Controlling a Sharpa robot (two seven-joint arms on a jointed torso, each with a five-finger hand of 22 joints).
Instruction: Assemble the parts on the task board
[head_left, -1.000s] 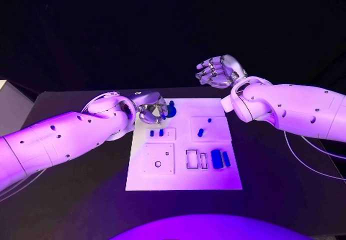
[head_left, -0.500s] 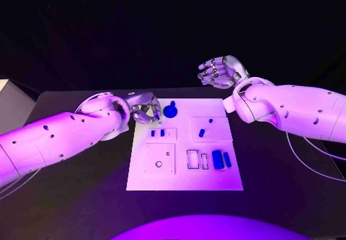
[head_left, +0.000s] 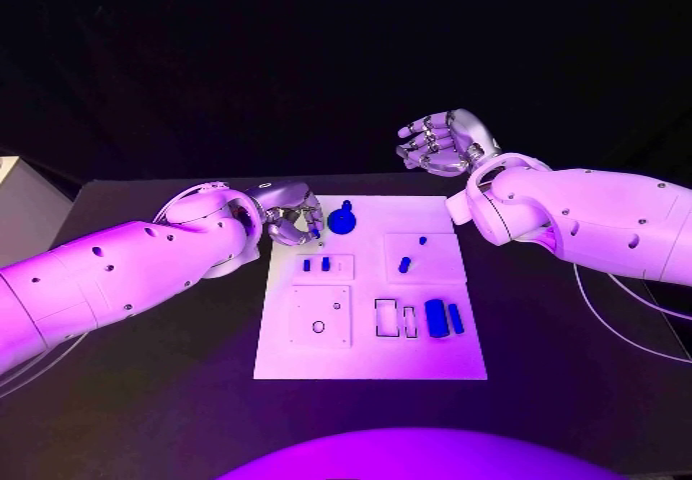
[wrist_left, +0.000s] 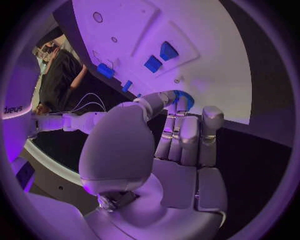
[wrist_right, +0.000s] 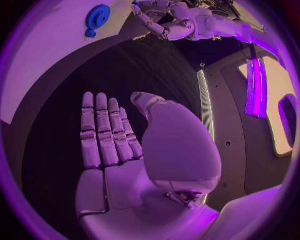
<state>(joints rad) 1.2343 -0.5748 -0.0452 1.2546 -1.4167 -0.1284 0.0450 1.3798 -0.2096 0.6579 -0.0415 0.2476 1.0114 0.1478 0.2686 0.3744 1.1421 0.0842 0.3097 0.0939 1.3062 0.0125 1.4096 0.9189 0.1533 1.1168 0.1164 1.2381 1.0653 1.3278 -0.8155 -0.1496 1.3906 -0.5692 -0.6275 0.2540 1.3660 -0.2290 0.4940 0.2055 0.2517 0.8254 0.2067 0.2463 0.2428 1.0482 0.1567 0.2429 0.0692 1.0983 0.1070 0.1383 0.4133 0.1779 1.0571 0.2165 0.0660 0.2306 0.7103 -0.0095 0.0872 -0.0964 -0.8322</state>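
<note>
- Board edges first, in the head view: the white task board (head_left: 371, 345) lies lengthwise away from the robot in the middle of the black table (head_left: 144, 400), bare tabletop on both long sides and in front.
- The left hand (head_left: 293, 221) hangs at the board's far left corner, just beside the round blue part (head_left: 342, 220), whose narrow stem points away from the robot; hand and part look apart.
- The right hand (head_left: 444, 141) is raised beyond the far right corner, fingers curled, holding nothing.
- Two long blue parts (head_left: 443, 318) lie side by side near the right edge, long axes along the board's length.
- Left wrist view: the left hand (wrist_left: 169, 150) has fingers bent, curled towards the thumb, fingertips near a blue piece; whether they touch I cannot tell.
- Right wrist view: the right hand (wrist_right: 119, 145) shows flat, fingers side by side, clear of the board, empty.
</note>
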